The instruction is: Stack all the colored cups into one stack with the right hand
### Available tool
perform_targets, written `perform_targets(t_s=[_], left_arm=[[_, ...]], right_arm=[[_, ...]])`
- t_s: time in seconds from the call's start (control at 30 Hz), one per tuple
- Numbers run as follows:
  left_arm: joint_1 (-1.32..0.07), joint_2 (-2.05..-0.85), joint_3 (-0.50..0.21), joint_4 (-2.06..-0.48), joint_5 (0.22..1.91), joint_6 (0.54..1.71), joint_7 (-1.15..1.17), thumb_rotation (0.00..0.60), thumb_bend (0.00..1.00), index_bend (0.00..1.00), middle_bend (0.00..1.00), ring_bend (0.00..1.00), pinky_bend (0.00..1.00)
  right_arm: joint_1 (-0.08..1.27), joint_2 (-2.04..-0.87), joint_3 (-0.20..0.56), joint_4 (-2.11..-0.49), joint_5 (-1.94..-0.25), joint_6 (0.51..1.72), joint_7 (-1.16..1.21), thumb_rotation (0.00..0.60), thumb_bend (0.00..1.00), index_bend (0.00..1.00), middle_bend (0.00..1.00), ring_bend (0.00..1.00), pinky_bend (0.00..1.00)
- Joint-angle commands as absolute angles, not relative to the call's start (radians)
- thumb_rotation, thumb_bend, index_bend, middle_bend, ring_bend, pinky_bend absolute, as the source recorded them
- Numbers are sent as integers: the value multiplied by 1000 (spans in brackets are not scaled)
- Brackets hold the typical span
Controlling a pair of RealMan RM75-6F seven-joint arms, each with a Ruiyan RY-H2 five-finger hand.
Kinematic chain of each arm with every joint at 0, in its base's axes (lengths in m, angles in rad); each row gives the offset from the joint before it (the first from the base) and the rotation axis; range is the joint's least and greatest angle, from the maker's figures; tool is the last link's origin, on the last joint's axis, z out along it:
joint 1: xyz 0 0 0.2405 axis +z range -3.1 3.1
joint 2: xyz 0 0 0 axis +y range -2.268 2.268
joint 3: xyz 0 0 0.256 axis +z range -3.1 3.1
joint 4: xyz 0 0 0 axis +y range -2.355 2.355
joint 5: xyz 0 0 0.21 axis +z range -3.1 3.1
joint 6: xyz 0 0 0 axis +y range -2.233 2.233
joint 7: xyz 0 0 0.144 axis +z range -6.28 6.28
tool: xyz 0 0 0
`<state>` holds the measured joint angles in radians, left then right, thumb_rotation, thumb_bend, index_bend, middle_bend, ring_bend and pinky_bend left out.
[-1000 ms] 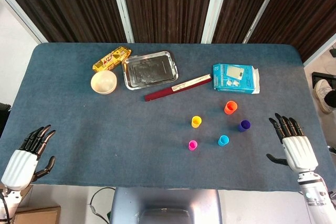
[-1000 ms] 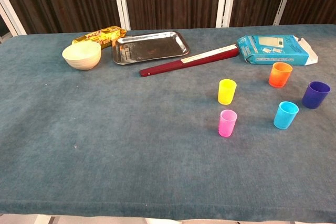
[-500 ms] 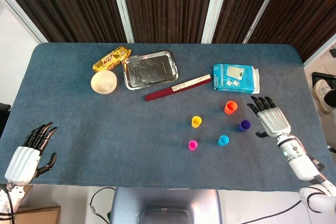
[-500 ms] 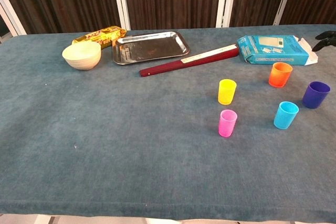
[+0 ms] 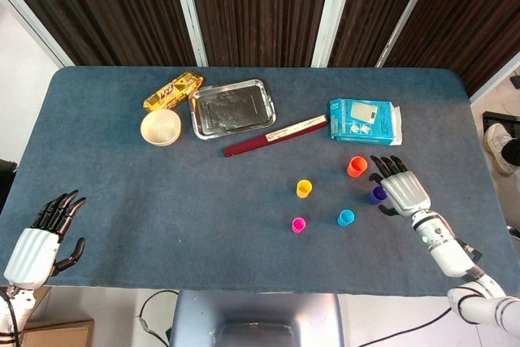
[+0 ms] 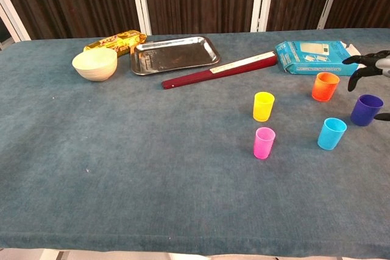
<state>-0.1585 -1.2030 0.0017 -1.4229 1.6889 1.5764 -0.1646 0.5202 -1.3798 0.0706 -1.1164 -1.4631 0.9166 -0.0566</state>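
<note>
Reaching in from the table's right edge, the right hand [image 5: 400, 189] is now hovering over the purple cup [image 6: 365, 109], fingers spread apart and holding nothing; a second ago it was hanging palm-open off the near right corner, well clear of every cup. No cup has moved in that time.

Cups, all upright and all standing apart, none yet nested:
- orange cup [image 5: 357, 166], farthest back, just beside the blue box [image 5: 364, 121];
- purple cup, rightmost, partly covered by the hand in the head view;
- blue cup [image 5: 346, 217], near front;
- yellow cup [image 5: 304, 188], left of the orange;
- pink cup [image 5: 298, 224], nearest front-left.

The left hand [image 5: 39, 241] is idling off the near left corner, fingers apart, empty.

Judgement: the approach suggests the purple cup is being taken first; stacking itself has not begun, and the grasp is not yet closed.
</note>
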Motion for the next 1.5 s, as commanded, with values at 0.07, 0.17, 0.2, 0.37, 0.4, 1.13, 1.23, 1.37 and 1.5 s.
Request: perform_targets(t_s=[0.07,0.17,0.2,0.37,0.4,1.13,1.23,1.37,1.5], left_arm=[[-160,-1202,3,-1423,1686,1571,-165,600,474,0,0,0,122],[-161,-1201,3,-1424,1683,1566,-165,600,474,0,0,0,122],[-161,-1201,3,-1425,1682,1566,-165,600,474,0,0,0,122],[-161,-1198,3,-1426,1679,1566,-170,600,475,0,0,0,122],[-161,-1198,2,-1426,1678,1567,-172,600,475,0,0,0,123],[-175,-1206,4,-1427,1668,1534,-152,600,473,0,0,0,123],[-176,-1205,3,-1427,1663,1531,-153,600,473,0,0,0,123],[-174,-1201,2,-1427,1660,1534,-157,600,474,0,0,0,123],[-173,-1199,1,-1428,1658,1538,-164,600,473,0,0,0,123]], right_arm=[[530,-1395,66,-1103,-1453,901,-61,600,397,446,0,0,0],[533,-1402,65,-1097,-1449,904,-64,600,405,469,0,0,0],[533,-1405,65,-1094,-1448,907,-64,600,405,489,0,0,0],[535,-1411,63,-1085,-1438,906,-72,600,408,550,0,0,0],[535,-1411,62,-1085,-1436,908,-74,600,410,577,0,0,0],[640,-1364,214,-1152,-1306,897,-70,600,413,606,10,0,0],[662,-1382,216,-1142,-1273,856,-98,600,413,606,10,0,0],[668,-1400,207,-1134,-1259,851,-123,600,413,606,10,0,0],[678,-1421,199,-1112,-1237,825,-138,600,413,604,10,0,0]])
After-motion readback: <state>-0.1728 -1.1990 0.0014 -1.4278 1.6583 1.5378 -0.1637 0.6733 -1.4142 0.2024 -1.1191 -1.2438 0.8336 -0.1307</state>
